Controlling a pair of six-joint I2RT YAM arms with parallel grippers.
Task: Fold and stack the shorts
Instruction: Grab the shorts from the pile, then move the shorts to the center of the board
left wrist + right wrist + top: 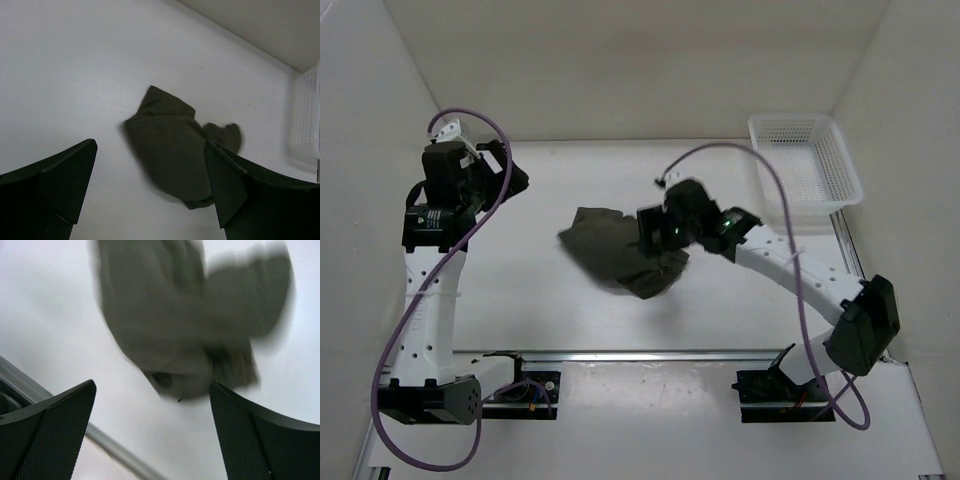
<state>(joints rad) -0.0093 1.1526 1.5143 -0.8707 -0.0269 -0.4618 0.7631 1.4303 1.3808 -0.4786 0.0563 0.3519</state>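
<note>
- We see a flat, matte white table [520, 300].
- Near its middle, the dark olive-green shorts [610, 252] lie in a crumpled heap.
- At the far right corner we find a white mesh basket [848, 170].
- A metal rail [650, 354] runs along the near edge.

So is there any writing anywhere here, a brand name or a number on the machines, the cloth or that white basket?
No text can be read in any view.
The shorts are plain cloth with no tag showing, and the right wrist view of them is blurred.
The white basket and the right arm show no lettering; the left arm has a small label with print too small to read.
The small green lights on the right arm are lamps, not text.
</note>
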